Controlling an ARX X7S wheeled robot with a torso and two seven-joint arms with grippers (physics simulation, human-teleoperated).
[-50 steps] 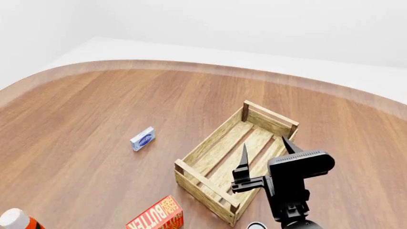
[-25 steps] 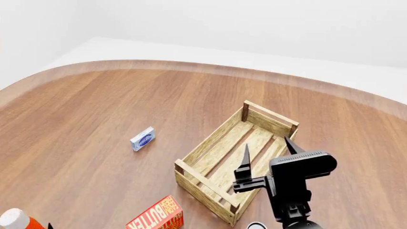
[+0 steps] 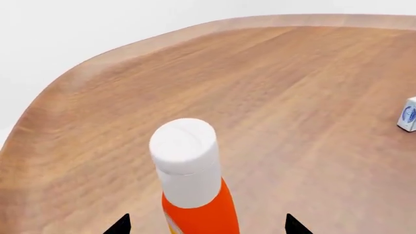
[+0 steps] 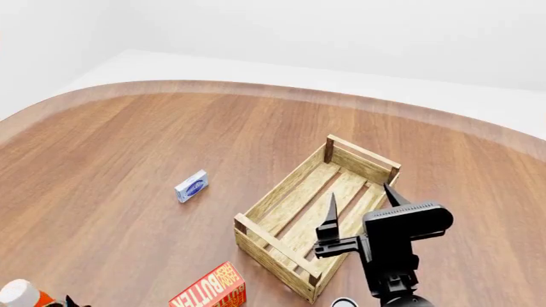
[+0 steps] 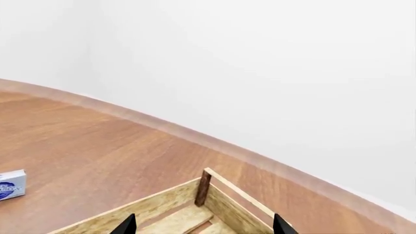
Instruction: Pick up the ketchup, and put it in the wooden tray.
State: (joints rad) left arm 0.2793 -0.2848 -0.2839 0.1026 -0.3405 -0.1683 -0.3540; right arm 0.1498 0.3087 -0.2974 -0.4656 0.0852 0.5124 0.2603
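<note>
Butter box (image 4: 211, 289) and blue packet (image 4: 191, 186) between your ketchup (image 3: 193, 183) and tray (image 4: 318, 214), bottle mostly cropped, both grippers (image 3: 206, 225) (image 4: 362, 204) spread, empty.

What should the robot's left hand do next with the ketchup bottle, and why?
Probably ease the left gripper a little further down around the ketchup and then close. Its fingertips stand open on either side of the bottle, apart from it, so nothing is held yet, and the wooden tray has nothing in it.
</note>
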